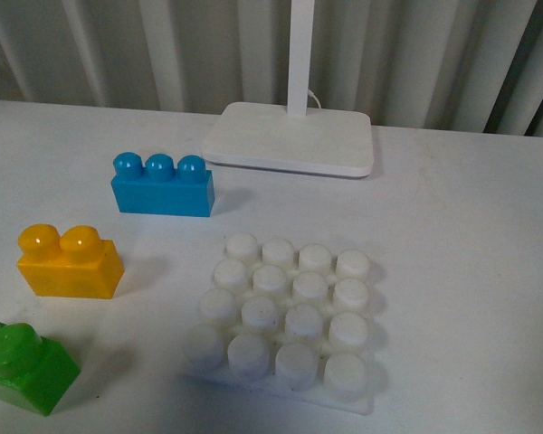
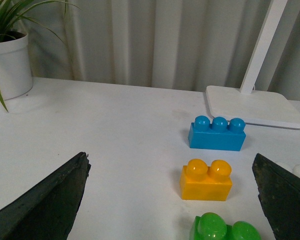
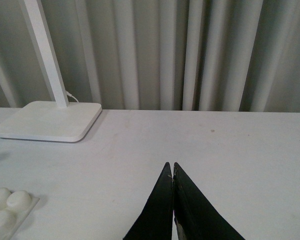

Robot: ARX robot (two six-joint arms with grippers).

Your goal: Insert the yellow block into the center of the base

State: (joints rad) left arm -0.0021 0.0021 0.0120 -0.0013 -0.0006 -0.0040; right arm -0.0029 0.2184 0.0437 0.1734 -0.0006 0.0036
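While left gripper (image 2: 170, 159) gapes, right gripper (image 3: 172, 169) pinching air, blue brick (image 1: 163, 188) and green brick (image 1: 23, 366) flank yellow block (image 1: 70, 262)

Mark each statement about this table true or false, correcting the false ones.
1. The yellow block sits on the base. False: it stands on the table, left of the base and apart from it.
2. The blue brick has three studs. True.
3. The left hand is open. True.
4. The right hand holds the green brick. False: it is shut and empty; the green brick is on the table.
5. Nothing sits on the base. True.
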